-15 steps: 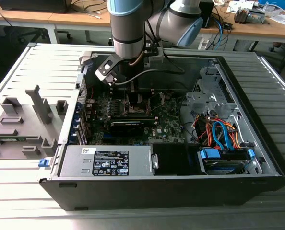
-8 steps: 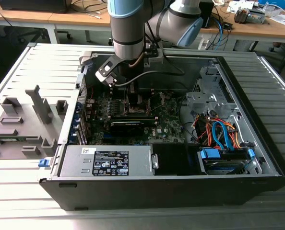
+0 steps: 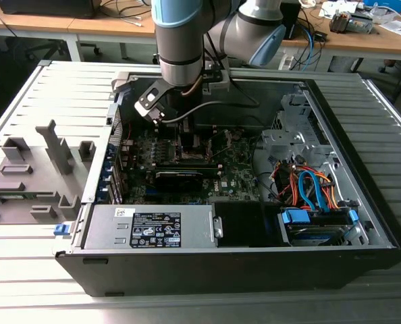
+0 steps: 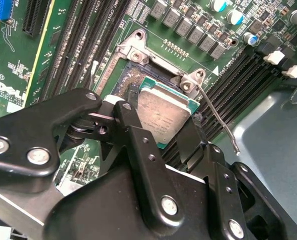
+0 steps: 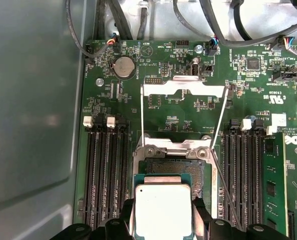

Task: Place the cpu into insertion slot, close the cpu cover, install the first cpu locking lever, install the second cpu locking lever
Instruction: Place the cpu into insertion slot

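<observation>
In both wrist views the cpu (image 4: 161, 116) is held clamped by the gripper (image 4: 160, 112) just over the insertion slot (image 4: 130, 76), while the cpu cover (image 5: 183, 90), swung open, is shown in the first wrist view.

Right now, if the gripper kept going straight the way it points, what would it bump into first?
Probably the insertion slot. The gripper holds the cpu right over it, so the cpu would touch the slot before the gripper did. How big the gap between them is, I cannot tell.
</observation>
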Tool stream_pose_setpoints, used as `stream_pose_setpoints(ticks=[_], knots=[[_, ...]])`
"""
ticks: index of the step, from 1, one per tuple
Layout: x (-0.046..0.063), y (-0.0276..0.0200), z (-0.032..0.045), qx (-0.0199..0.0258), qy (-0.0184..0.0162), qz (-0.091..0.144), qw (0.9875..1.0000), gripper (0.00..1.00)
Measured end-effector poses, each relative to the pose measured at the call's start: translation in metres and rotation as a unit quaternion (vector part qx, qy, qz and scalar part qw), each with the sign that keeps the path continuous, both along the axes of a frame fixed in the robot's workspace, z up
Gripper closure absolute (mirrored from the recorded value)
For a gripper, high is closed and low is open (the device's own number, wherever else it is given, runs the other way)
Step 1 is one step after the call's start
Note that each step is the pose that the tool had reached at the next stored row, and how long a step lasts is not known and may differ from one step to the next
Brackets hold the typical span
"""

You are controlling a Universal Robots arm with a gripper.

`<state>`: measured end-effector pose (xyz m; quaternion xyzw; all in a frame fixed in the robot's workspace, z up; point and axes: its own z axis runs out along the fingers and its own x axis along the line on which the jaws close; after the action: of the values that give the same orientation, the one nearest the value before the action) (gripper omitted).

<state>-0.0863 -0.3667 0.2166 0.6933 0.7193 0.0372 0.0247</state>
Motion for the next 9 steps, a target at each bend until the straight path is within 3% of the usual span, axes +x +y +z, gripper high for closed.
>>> stream_pose_setpoints(ticks=[9], knots=[[0.0020,0.0000,-0.0035,-0.0003,0.0000,0.000,1.0000,0.46]])
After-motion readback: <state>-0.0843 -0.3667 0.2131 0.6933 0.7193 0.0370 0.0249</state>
